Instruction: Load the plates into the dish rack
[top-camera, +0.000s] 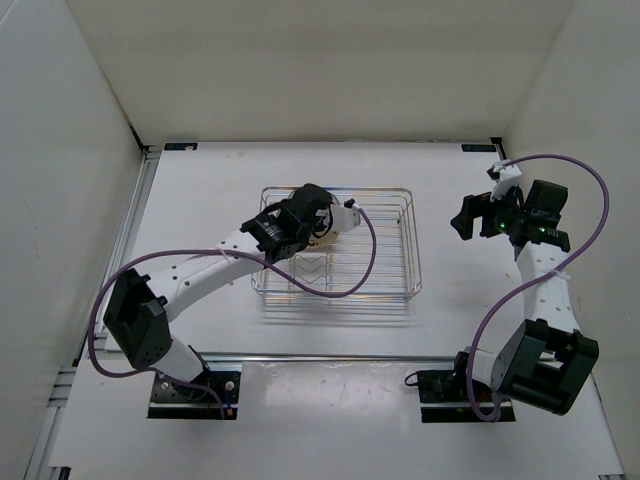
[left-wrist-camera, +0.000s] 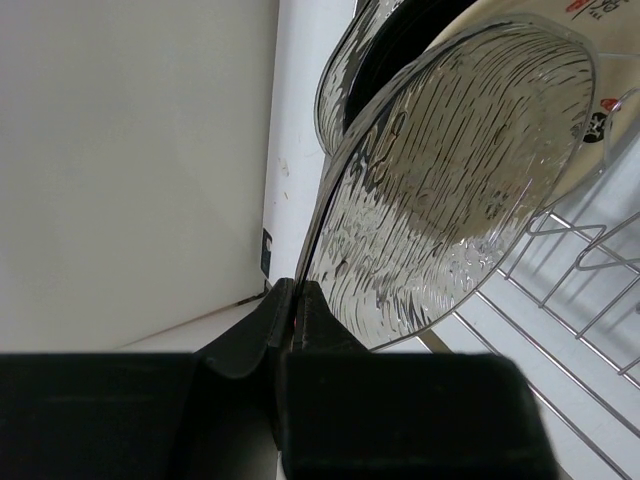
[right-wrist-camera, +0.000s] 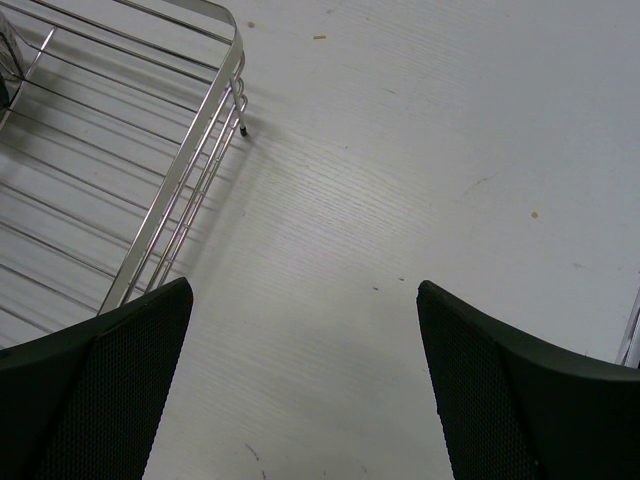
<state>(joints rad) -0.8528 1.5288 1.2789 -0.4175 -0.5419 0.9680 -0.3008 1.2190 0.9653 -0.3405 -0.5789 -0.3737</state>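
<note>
The near half of the dish rack shows only bare wire and its V-shaped dividers. Farther in, the left gripper is pinched narrow on the rim of one clear glass plate. It holds the plate on edge and tilted over the wires, which is probably how it needs to stand to slip between dividers.

Just behind the glass plate stands one pale plate, with one black plate beyond it. Both are on edge too, so I judge them already racked. That makes four plates counted. The fourth, another clear glass one, shows beyond the black plate, though from above the arm covers that stretch of the rack.

The right gripper hovers with its fingers wide apart and empty over the table, just right of the rack and out of the left arm's way.
</note>
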